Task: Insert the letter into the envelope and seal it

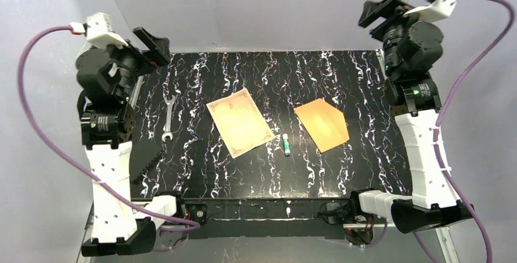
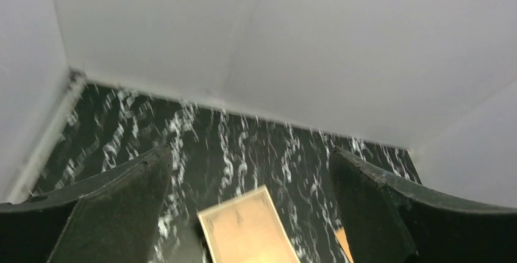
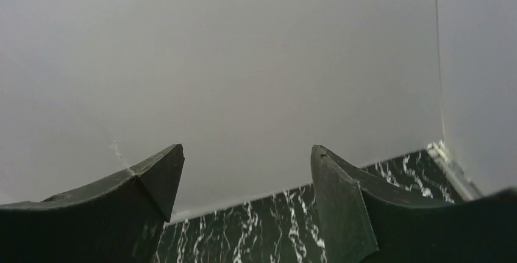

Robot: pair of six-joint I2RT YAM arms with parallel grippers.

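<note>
While both arms are tucked up at their own sides of the table (image 1: 201, 177), the letter (image 1: 241, 122) lies flat on the black marbled top, a bit left of the middle and turned at an angle. You can make out the reddish ornate border and some faint print inside it, but it's way too small to read from the top camera, and the left wrist view is blurry.

The envelope (image 1: 322, 124) lies flat to the right of the letter, clearly apart from it, also skewed. Between the two, just off the letter's near right corner, there's a little green-and-white tube (image 1: 286, 144); its label is too tiny to read. A silver double-ended wrench (image 1: 169, 116) lies left of the letter, not touching it.

The left gripper (image 2: 250, 153) is up in the air with its jaws spread wide and nothing in them, mostly facing the grey wall beyond the far end of the letter. The right gripper (image 3: 247, 150) is also raised, jaws apart and holding nothing, mostly facing the grey wall.
</note>
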